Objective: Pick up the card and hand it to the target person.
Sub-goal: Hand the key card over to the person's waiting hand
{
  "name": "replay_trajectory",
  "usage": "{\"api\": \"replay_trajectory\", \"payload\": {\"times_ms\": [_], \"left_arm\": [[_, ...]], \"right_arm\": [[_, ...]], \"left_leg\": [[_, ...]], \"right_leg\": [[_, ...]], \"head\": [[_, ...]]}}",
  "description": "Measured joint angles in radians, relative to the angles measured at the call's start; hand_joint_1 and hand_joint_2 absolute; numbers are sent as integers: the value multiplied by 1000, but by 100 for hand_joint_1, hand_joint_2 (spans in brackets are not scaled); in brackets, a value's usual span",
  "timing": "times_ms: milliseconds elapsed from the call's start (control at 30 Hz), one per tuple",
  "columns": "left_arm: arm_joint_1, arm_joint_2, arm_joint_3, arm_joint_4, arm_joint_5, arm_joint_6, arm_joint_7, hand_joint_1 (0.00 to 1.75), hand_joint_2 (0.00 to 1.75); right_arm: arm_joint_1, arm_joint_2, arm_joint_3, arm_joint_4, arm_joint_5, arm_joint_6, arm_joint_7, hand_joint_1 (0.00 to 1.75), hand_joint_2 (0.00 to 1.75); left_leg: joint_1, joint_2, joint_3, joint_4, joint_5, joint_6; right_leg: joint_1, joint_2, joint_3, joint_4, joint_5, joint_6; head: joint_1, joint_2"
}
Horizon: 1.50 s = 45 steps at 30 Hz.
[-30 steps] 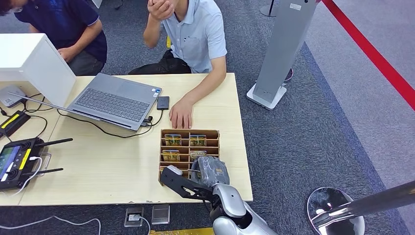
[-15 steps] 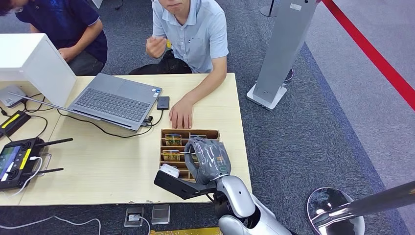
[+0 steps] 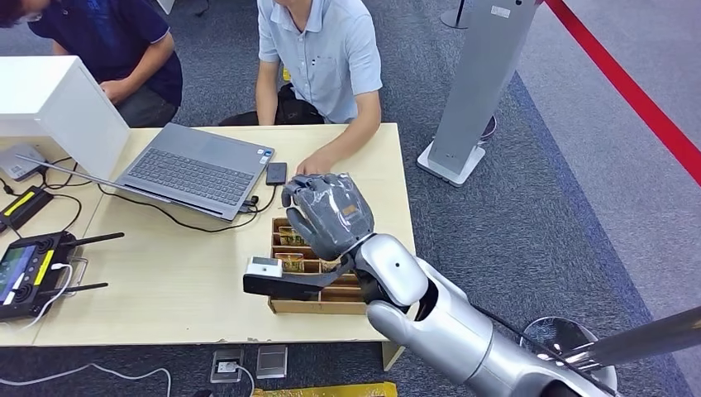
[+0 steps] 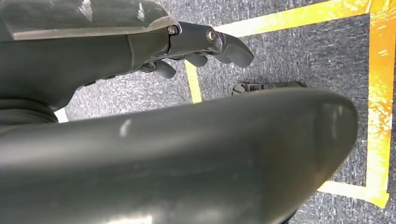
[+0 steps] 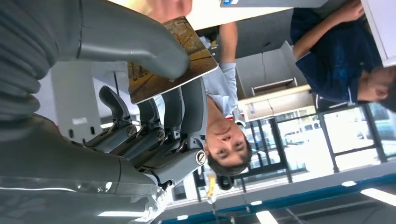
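Pretty bright, even indoor light up top, soft shadows only. Right wrist shot gets blown-out glare off the big glass windows (image 5: 359, 135); the left wrist one's dim with blurry close-ups.

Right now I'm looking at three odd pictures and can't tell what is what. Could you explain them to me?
The wide picture is the robot's own view from its head, looking down. The silver arm is its right arm, ending in a grey hand raised over a wooden table. On the table lie a laptop, a small black box cabled to it, a remote controller and a cardboard box with compartments holding cards. Two people sit behind it.

The other two pictures come from cameras at the wrists and are turned around. In the right wrist one, the hand pinches a brownish card between thumb and fingers. The left wrist one shows the left hand over carpet with yellow tape, fingers curled, holding nothing.
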Motion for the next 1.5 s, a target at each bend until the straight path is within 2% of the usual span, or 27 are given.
{"api": "replay_trajectory", "payload": {"times_ms": [267, 533, 667, 1033, 1233, 1367, 1500], "left_arm": [[-11, 1, -5, 0, 6, 6, 7, 0, 0], [1, 4, -5, 0, 23, 10, 5, 0, 0], [3, 5, -5, 0, 28, 10, 15, 0, 0], [5, 5, -5, 0, 43, 10, 15, 0, 0], [6, 6, -5, 0, 54, 18, 12, 0, 0], [9, 6, -5, 0, 63, 24, 16, 0, 0], [13, 6, -5, 0, 71, 28, 23, 0, 0]], "right_arm": [[-266, 113, 47, 431, -91, -63, -67, 145, 175], [-366, 199, 69, 704, -101, -48, -45, 145, 175], [-377, 222, 78, 774, -99, -47, -46, 0, 175], [-392, 255, 102, 856, -116, -63, -53, 0, 175], [-406, 253, 106, 860, -159, -144, -53, 0, 175], [-396, 224, 90, 801, -231, -209, -41, 0, 175], [-314, 151, 44, 645, -361, -237, -20, 0, 175]], "left_leg": [[0, 0, -1, 0, 0, 0], [0, 0, -1, 0, 0, 0], [0, 0, -1, 0, 0, 0], [0, 0, 0, 0, 0, 0], [0, 0, 0, 0, 0, 0], [0, 0, 1, 0, 0, 0], [0, 0, 2, 1, 0, 0]], "right_leg": [[0, 0, 0, 1, 0, 0], [0, -1, -1, 0, 0, 0], [0, 0, -1, 0, 0, 0], [0, 0, -1, 0, 0, 0], [0, 0, -1, 0, 0, 0], [0, 0, 0, 0, 0, 0], [0, 0, 0, 0, 0, 0]], "head": [[-1, 0], [0, 0], [0, 0], [-1, 0], [0, 0], [-1, 0], [0, 0]]}}
